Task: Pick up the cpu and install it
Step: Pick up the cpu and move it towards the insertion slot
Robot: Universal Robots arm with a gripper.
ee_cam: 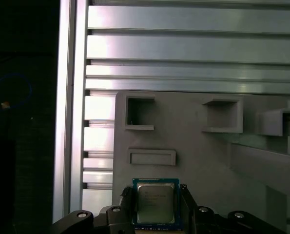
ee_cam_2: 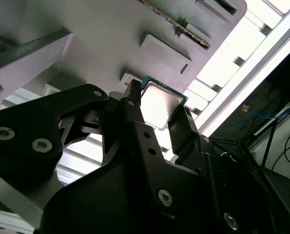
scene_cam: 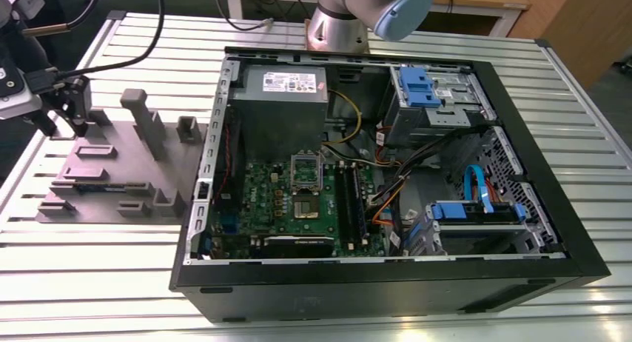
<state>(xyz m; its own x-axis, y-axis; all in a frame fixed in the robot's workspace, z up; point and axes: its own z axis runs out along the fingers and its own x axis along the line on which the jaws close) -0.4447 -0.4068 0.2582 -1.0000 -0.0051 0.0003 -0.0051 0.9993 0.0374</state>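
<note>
While the slatted metal worktop (scene_cam: 118,283) carries everything, the open computer case (scene_cam: 395,283) is the biggest thing on it, lying on its side with the motherboard (scene_cam: 296,209) facing up. Inside it, a grey power supply box (scene_cam: 281,90) sits at the far end. The shiny socket frame (scene_cam: 306,168) lies on the board, and blue drive brackets (scene_cam: 425,86) and loose cables (scene_cam: 395,186) crowd the exterior view's right.

Just beside the case, on the exterior view's left, lies a grey fixture block (scene_cam: 109,179). Its upright posts (scene_cam: 138,116) and the case's side wall (scene_cam: 212,135) stand between the gripper (scene_cam: 61,123) and the motherboard. The gripper hangs over the block's far left corner.

In both wrist views the fingers (ee_cam: 127,204) (ee_cam_2: 135,117) pinch the cpu (ee_cam: 155,204) (ee_cam_2: 159,105) by two opposite edges. It is over the block's flat surface, near the rectangular pockets (ee_cam: 140,114). It does not touch the block.
</note>
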